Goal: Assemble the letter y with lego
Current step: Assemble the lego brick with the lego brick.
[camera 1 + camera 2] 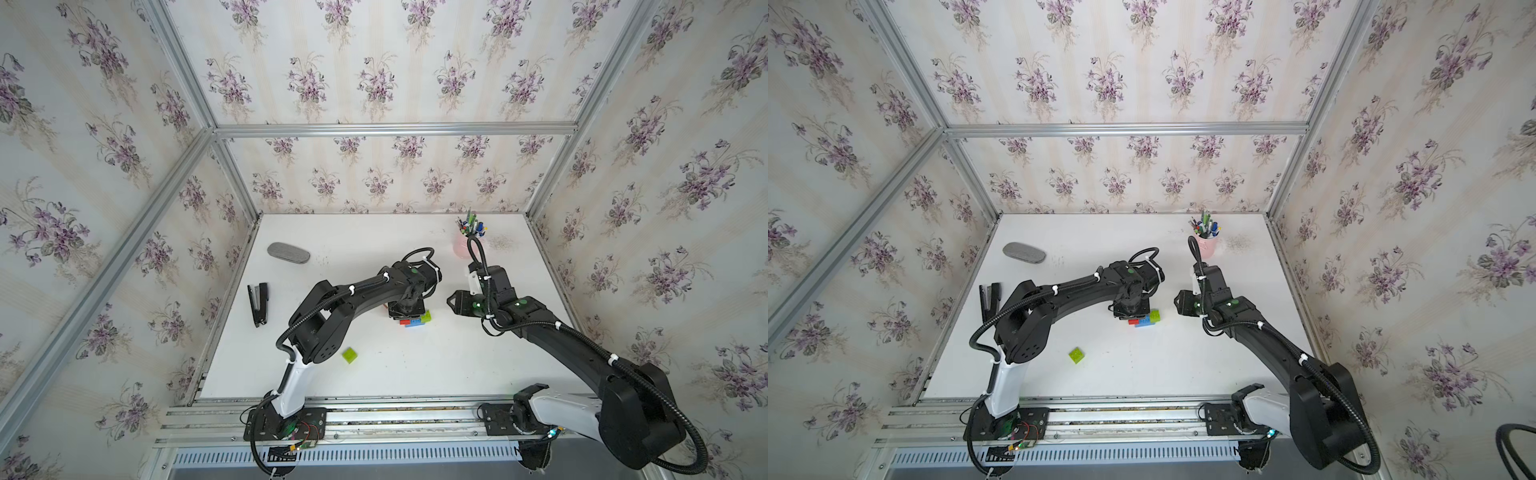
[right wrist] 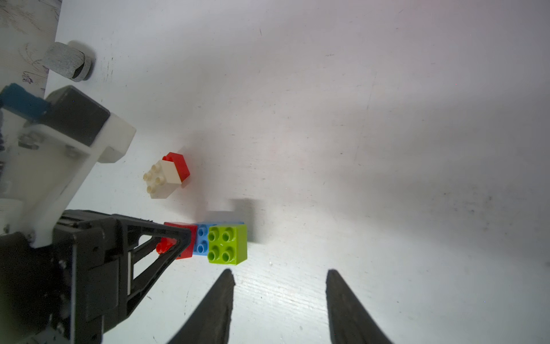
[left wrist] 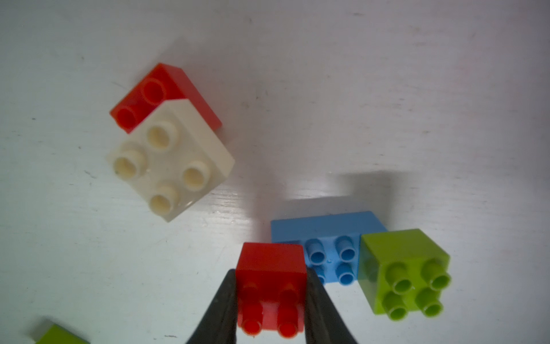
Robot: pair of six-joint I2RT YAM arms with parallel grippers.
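A: Where does the Y stand?

B: Mid-desk (image 1: 415, 374). The left gripper (image 3: 270, 275) pinches a red brick (image 3: 271, 259) at one end of the blue bar (image 3: 327, 229); a green brick (image 3: 407, 268) sits on the other end. A white brick (image 3: 169, 160) is stacked offset on a second red brick (image 3: 181, 86), a little apart. A loose green brick (image 1: 350, 354) lies near-left.

A: And the right gripper (image 2: 279, 277)?

B: Spread and empty, just beside the green end, touching nothing.

A: So what could go wrong?

B: Nothing steadies the bar. If the red brick isn't fully seated, which the views don't settle, pressing on that end could tip the bar or skid it. Lifting away before the jaws part could drag the whole top piece along.

A: And the tail?

B: It is not yet joined, and an arm swing could knock the white-red pair.
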